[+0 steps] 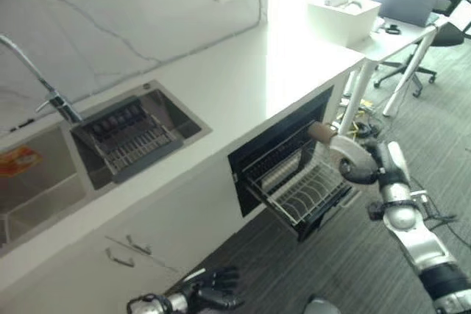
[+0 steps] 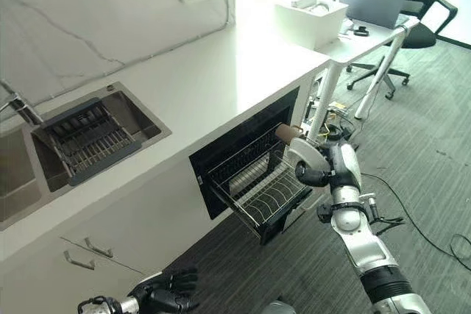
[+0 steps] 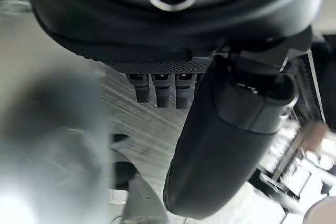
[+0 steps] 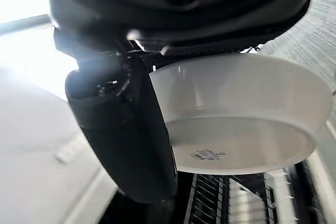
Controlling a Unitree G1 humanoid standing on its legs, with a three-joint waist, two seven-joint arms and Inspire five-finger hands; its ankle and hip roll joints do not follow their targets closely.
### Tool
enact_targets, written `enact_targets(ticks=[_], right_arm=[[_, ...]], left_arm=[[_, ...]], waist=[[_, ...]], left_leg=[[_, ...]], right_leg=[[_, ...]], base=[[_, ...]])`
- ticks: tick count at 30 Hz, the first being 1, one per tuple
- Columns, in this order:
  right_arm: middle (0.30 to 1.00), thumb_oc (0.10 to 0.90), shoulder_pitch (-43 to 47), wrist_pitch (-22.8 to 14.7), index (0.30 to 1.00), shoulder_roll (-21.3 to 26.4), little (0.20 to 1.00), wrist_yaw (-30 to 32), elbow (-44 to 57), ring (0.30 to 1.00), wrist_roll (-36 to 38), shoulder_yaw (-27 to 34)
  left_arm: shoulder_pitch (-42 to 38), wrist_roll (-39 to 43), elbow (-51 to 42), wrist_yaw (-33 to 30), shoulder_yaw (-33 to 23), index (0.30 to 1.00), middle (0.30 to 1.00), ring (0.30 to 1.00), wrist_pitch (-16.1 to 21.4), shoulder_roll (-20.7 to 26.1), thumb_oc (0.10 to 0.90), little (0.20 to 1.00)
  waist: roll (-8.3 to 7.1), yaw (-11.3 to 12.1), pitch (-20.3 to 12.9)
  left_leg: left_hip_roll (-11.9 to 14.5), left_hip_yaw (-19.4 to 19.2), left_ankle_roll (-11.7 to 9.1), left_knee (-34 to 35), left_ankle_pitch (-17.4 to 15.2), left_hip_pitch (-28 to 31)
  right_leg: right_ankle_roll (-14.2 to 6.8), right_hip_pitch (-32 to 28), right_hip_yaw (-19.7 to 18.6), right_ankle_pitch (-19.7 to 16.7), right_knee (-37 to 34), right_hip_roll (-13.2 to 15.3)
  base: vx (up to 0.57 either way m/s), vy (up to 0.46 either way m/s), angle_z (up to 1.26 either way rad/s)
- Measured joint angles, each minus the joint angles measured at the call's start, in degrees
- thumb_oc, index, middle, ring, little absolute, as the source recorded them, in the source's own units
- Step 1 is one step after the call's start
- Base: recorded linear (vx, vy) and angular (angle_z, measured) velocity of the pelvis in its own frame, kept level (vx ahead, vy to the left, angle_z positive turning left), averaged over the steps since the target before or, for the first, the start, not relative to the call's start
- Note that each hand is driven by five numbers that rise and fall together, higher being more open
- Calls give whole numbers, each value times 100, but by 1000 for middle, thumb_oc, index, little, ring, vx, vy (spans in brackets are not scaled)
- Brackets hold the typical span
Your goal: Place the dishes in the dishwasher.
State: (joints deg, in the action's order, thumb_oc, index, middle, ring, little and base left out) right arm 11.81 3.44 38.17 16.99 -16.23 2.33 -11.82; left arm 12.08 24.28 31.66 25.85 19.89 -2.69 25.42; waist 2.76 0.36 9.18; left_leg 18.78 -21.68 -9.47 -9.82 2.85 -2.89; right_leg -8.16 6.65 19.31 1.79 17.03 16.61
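A white bowl [image 4: 241,114] is clamped in the right hand [image 1: 362,170], its thumb [image 4: 126,129] pressed against the rim, at about three o'clock of the pulled-out dishwasher rack [image 1: 298,182]. The bowl is held over the rack's outer corner, just beside the wire tines. The rack projects from the dark dishwasher opening [image 1: 276,141] under the white countertop [image 1: 243,71]; a brown cylindrical object [image 1: 321,131] sits at its far corner. A dark drainer basket [image 1: 129,137] lies in the sink [image 1: 44,182] at nine o'clock. The bowl's underside, with a small printed mark, is shown in the right wrist view. The left hand [image 1: 210,290] hangs low at six o'clock, fingers [image 3: 160,90] relaxed and straight, holding nothing.
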Motion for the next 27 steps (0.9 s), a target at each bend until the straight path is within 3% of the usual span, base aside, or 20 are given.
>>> enact_targets(ticks=[6, 10, 14, 22, 27], right_arm=[[300, 400, 895, -14, 300, -183, 300, 16, -1215, 300, -196, -295], [300, 400, 1224, -63, 300, -168, 300, 17, -1608, 300, -220, -405], [300, 400, 1441, -60, 300, -116, 300, 3, -2244, 300, -220, -560], [300, 400, 1893, 13, 300, -70, 300, -46, -3483, 300, -213, -774], [300, 400, 2513, 5, 300, 11, 300, 111, -4301, 300, -223, -773]], left_arm=[[-38, -28, 973, -73, -593, 900, 900, 900, 709, -500, 800, 900], [-39, -26, 1436, -191, -930, 900, 900, 900, 932, -632, 800, 900], [-53, 25, 1833, -413, -1184, 900, 900, 900, 941, -674, 800, 900], [-201, 244, 1839, -540, -1115, 900, 900, 900, 911, -755, 800, 900], [-469, 476, 1767, -533, -1070, 900, 900, 900, 983, -827, 800, 900]], waist=[[-82, 227, -98], [-66, 460, -104], [-23, 589, -108], [66, 757, -39], [298, 832, 453]], left_leg=[[-77, 246, 50, -23, 50, -214], [-139, 325, 70, -14, 45, -316], [-242, 518, 106, -32, 47, -420], [-401, 696, 116, -92, 48, -634], [-445, 795, 156, -98, 162, -933]], right_leg=[[20, -18, 211, -24, 13, 106], [-55, -28, 257, 10, 13, 200], [-71, -118, 476, 5, -13, 304], [-146, -112, 637, 21, -35, 402], [-131, 157, 683, 10, 106, 443]], base=[[-1, -10, 20], [17, -1, 17], [25, 10, 26], [-3, 14, 14], [-101, -23, 8]])
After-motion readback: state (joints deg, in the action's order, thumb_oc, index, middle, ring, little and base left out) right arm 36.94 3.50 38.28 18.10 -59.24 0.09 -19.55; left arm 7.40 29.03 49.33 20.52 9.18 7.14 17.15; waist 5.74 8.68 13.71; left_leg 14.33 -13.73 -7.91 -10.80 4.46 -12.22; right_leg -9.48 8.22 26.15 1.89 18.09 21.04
